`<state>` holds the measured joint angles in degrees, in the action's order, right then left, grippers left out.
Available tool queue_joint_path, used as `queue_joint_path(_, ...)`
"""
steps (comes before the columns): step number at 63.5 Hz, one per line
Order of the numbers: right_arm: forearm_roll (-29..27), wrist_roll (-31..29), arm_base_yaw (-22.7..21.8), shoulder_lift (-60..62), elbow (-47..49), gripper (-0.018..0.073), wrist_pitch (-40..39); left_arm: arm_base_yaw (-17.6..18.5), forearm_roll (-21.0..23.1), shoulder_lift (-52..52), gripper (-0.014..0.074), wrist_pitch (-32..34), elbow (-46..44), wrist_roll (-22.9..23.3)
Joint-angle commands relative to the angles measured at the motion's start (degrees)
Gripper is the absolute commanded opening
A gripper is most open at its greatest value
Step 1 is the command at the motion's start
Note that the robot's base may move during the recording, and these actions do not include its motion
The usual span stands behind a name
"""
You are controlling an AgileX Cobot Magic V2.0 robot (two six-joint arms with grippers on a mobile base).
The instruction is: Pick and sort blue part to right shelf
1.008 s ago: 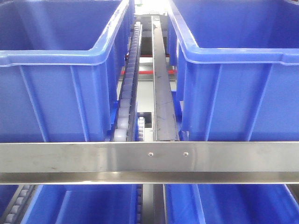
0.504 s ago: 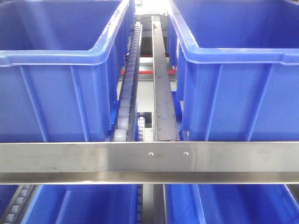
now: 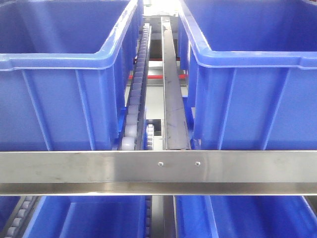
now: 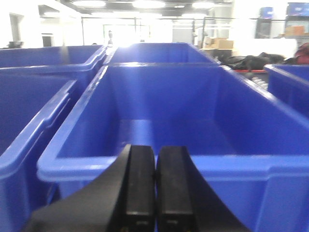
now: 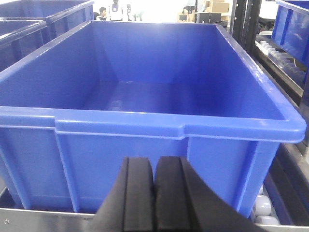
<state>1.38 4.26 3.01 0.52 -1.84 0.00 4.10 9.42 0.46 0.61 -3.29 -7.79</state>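
Observation:
The blue part is out of view in every frame. The right shelf (image 3: 158, 171) fills the front view: a steel front rail, a white roller track (image 3: 136, 99) and a steel divider between large open blue bins. My left gripper (image 4: 155, 154) is shut with nothing between its black pads, just in front of the near rim of an empty blue bin (image 4: 164, 164). My right gripper (image 5: 154, 166) is also shut and empty, facing the outer front wall of another empty blue bin (image 5: 145, 123), below its rim.
More blue bins (image 4: 29, 125) stand to the left and behind in the left wrist view. White rollers (image 5: 263, 208) and steel rails (image 5: 280, 67) run beside the bin at the right in the right wrist view. Lower-tier bins (image 3: 94, 218) show under the front rail.

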Motion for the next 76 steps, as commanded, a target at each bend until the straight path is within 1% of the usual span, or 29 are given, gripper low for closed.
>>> queue_joint_path(1, 0.5, 0.1, -0.6, 1.3, 1.3, 0.0075, -4.4, -1.2, -5.6, -2.1, 0.0134, 2.5, -0.1, 5.4)
queue_joint_path(9, 0.5, 0.1, -0.6, 1.3, 1.3, 0.0075, -4.4, -3.1, -5.6, -2.0, 0.0134, 2.4, 2.3, 5.0)
queue_joint_path(14, 0.5, 0.1, -0.6, 1.3, 1.3, 0.0075, -4.4, -4.1, -5.6, -2.0, 0.0134, 3.9, 4.2, 5.0)
queue_joint_path(17, 0.5, 0.1, -0.6, 1.3, 1.3, 0.0075, -4.4, -4.2, -5.4, -2.1, 0.0134, 5.4, 5.2, 5.0)
queue_joint_path(19, 0.5, 0.1, -0.6, 1.3, 1.3, 0.0075, -4.4, -4.2, -5.4, -2.1, 0.0134, 3.9, 5.1, 5.0)
queue_joint_path(27, 0.5, 0.1, -0.6, 1.3, 1.3, 0.0075, -4.4, -4.2, -5.4, -2.1, 0.0134, 3.3, 5.1, 5.0)
queue_joint_path(76, 0.5, 0.1, -0.6, 1.3, 1.3, 0.0075, -4.4, -4.2, -5.3, -2.1, 0.0134, 3.3, 5.1, 5.0)
